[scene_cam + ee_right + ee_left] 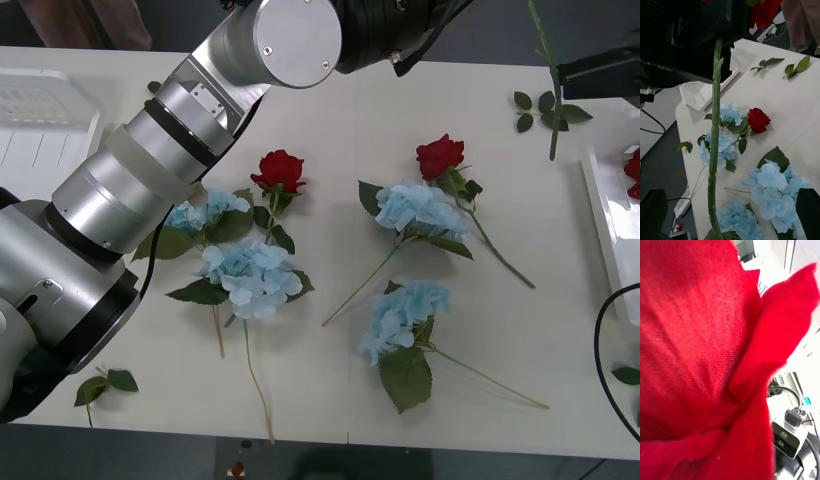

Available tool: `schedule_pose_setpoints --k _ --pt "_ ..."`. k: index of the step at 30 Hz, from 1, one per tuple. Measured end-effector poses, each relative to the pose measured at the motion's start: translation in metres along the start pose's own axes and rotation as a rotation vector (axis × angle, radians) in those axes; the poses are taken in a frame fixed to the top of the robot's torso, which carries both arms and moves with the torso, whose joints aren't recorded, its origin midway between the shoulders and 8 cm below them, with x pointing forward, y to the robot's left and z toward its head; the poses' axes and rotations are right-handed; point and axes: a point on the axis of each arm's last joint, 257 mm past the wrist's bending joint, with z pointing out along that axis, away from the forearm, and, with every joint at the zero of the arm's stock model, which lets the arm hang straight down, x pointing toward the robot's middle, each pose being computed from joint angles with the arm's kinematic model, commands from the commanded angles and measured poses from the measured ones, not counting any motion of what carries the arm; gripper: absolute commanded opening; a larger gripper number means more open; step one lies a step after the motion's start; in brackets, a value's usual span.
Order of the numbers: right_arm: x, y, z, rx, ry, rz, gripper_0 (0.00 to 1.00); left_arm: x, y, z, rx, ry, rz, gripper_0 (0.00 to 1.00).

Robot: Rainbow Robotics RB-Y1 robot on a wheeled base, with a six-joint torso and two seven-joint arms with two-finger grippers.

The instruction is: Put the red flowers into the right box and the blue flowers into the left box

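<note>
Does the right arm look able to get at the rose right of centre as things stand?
Probably not yet: the right gripper is up beside a dangling green stem, open and not holding it. The rose itself lies uncovered beside a blue flower.

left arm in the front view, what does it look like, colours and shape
The left arm is built of thick round segments in brushed silver-grey metal, stepped like stacked cylinders, with black bands at the joints. A flat circular silver cap with small screws closes its upper joint, and a thin black cable runs beside its lower part.
</note>
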Motion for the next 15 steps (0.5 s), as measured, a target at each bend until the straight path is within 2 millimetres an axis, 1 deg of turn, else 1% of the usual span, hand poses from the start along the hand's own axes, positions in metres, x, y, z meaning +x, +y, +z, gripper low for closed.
schedule_pose_setpoints --k 3,6,9,10,11,15 --pt "-0.004 0.002 0.007 -0.01 -0.007 0.026 1.0 0.0 0.0 0.0 0.0 0.0 0.0 0.0" --pt "-0.01 0.0 0.011 -0.008 -0.031 0.029 0.88 0.0 0.0 0.0 0.0 0.0 0.0 0.0" --pt "-0.008 0.001 0.016 -0.013 -0.021 0.031 0.59 0.0 0.0 0.0 0.0 0.0 0.0 0.0" --pt "-0.007 0.0 0.019 -0.012 -0.015 0.033 0.25 0.0 0.0 0.0 0.0 0.0 0.0 0.0" --pt "-0.007 -0.001 0.022 -0.01 -0.013 0.036 0.01 0.0 0.0 0.0 0.0 0.0 0.0 0.0" --pt "-0.004 -0.002 0.032 -0.01 0.008 0.044 0.0 0.0 0.0 0.0 0.0 0.0 0.0 0.0"
